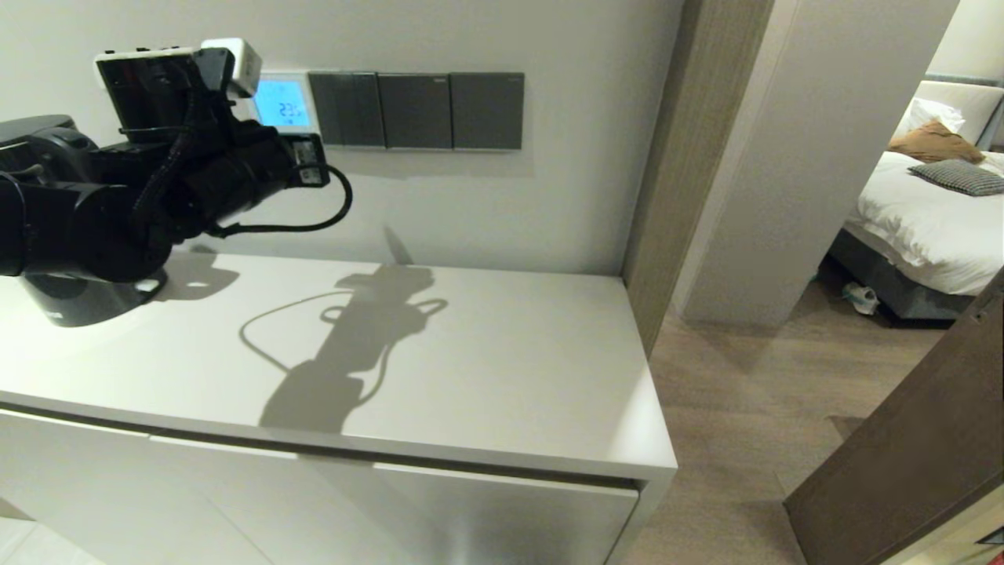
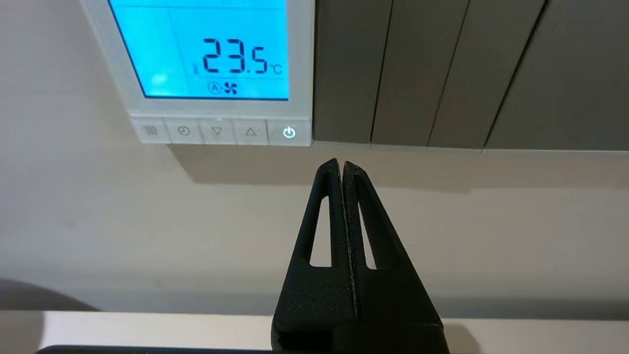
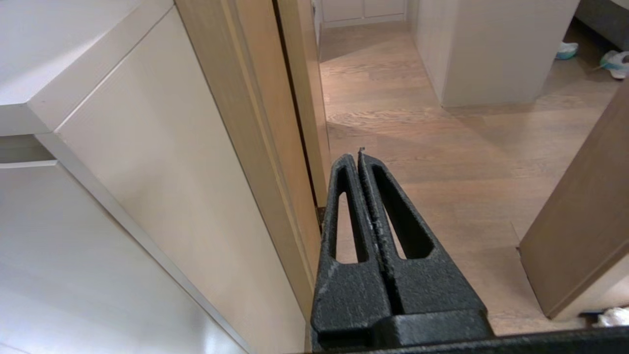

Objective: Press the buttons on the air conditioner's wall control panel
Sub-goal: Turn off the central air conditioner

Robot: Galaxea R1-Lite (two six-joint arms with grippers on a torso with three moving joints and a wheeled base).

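Observation:
The air conditioner's control panel (image 1: 282,102) is on the wall, its blue screen lit and reading 23.5 °C (image 2: 211,59). A row of small buttons (image 2: 216,132) runs under the screen, with the lit power button (image 2: 289,132) at the end nearest the dark switches. My left arm (image 1: 157,180) is raised in front of the panel. My left gripper (image 2: 341,164) is shut and empty, its tips just below the power button and slightly toward the switches. I cannot tell whether it touches the wall. My right gripper (image 3: 358,157) is shut and empty, parked low beside the cabinet.
Three dark grey switch plates (image 1: 416,110) adjoin the panel. A white cabinet top (image 1: 471,353) lies below, with a dark round base (image 1: 70,306) at its left. A wooden door frame (image 1: 667,157), an open door (image 1: 902,471) and a bed (image 1: 925,220) are to the right.

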